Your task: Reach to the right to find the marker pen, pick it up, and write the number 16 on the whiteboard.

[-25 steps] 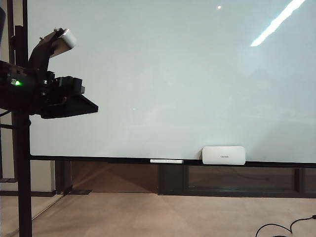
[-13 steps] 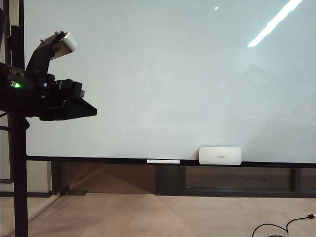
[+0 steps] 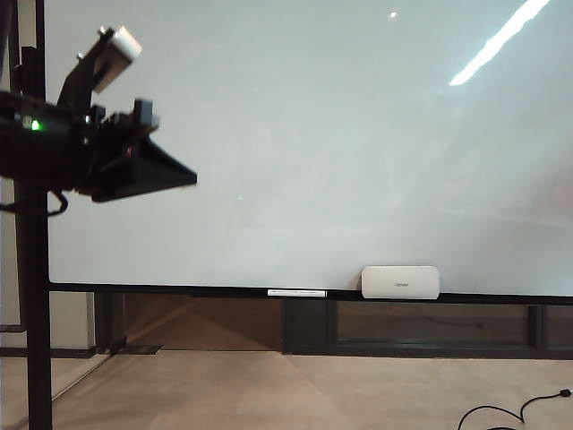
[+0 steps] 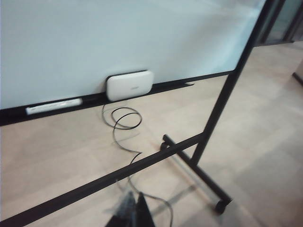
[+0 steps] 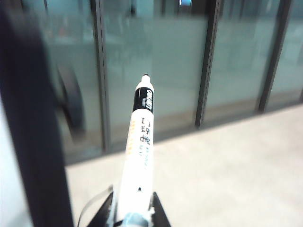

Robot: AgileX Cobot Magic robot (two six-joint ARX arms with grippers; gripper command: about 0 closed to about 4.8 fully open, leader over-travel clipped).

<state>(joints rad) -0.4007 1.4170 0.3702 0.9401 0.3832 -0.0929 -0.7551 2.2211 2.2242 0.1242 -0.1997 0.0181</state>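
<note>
Gripping the marker pen [image 5: 141,142], the right gripper [image 5: 131,210] has finished pickup; the whiteboard [image 3: 313,134] is unmarked, so writing 16 remains. The left gripper's [image 4: 131,213] state can't be judged, low above the floor.

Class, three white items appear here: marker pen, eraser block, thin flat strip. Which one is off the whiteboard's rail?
The marker pen, clamped in the right gripper; eraser block and strip rest on the rail.

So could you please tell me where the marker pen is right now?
The marker pen shows only in the right wrist view, clamped in the right gripper, tip pointing away towards glass panels. It is off the whiteboard.
</note>
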